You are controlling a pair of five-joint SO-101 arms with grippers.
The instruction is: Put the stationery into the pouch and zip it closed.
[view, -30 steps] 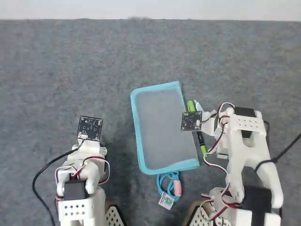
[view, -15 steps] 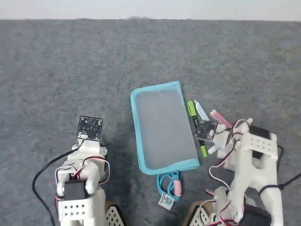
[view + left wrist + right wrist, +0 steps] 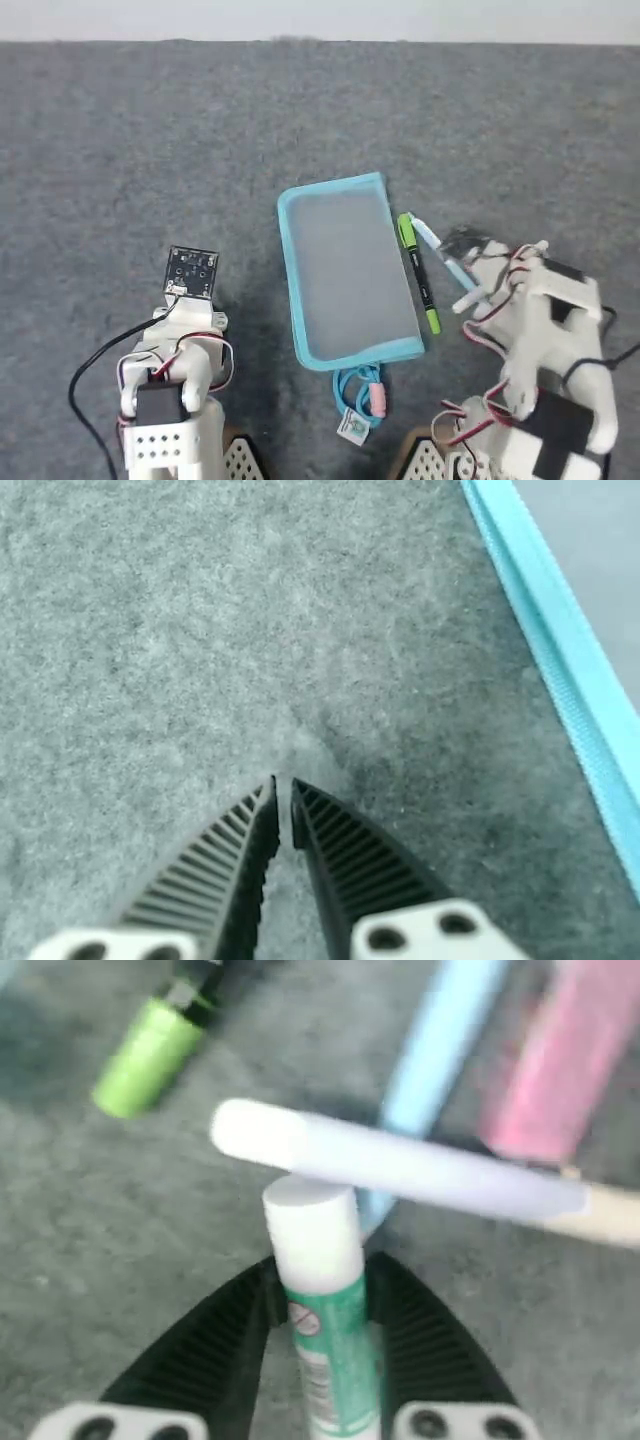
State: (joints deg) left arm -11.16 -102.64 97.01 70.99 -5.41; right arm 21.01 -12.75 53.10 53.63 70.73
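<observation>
Turquoise-trimmed mesh pouch [image 3: 345,270] is left mid-desk, a green highlighter [image 3: 418,272] beside it. The right claw [image 3: 320,1272], drawn back toward the desk's right edge, is clamped on a white-capped green glue stick [image 3: 314,1240]. The left claw [image 3: 283,792] is clenched empty. Loading is judged begun.

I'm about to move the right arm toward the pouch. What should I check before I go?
1. Right gripper grip on the glue stick: ok, a finger sits close on each side.
2. Path ahead of the glue stick: not ok, a white pen lies across just beyond its cap.
3. Pouch zip open: cannot tell.
4. Left gripper free to help: ok, shut on nothing, above the carpet beside the pouch's teal edge.
5. Other stationery packed: not ok, the green marker and light blue pen lie outside, beside the pouch.
</observation>
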